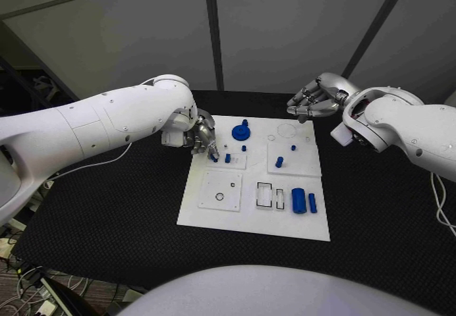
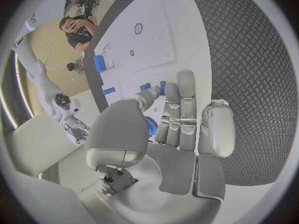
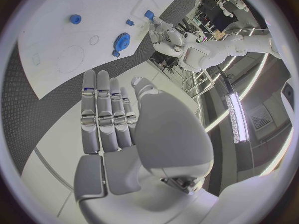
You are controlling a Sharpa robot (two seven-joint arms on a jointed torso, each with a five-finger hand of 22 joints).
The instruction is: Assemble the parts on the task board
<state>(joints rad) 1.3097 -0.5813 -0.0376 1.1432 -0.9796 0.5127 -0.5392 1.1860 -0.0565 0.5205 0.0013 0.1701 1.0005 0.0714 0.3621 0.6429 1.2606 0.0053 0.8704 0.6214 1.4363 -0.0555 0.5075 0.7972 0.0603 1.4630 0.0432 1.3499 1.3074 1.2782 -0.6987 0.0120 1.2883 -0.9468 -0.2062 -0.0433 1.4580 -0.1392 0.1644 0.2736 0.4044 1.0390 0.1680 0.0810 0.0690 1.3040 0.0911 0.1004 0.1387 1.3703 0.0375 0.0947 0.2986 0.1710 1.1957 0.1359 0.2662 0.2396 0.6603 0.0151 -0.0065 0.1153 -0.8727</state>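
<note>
The white task board (image 1: 256,217) lies mid-table with several blue parts on it: a gear (image 1: 241,132), small pegs (image 1: 228,158) (image 1: 279,161) and a thick cylinder (image 1: 298,200) beside a thin bar (image 1: 313,203). My left hand (image 1: 200,137) reaches over the board's far left part, fingers nearly closed. Its thumb and a fingertip (image 2: 171,92) flank a small blue peg (image 2: 163,88); I cannot tell whether they pinch it. My right hand (image 1: 313,100) hovers off the board's far right corner, holding nothing, fingers (image 3: 106,109) straight. Beyond those fingers lies the gear (image 3: 121,39).
The board carries raised white sub-plates: one with a round hole (image 1: 221,195) near left, one with rectangular slots (image 1: 270,195) beside the cylinder. Black textured table (image 1: 105,217) surrounds the board on all sides. A cable (image 1: 442,197) trails at the table's right edge.
</note>
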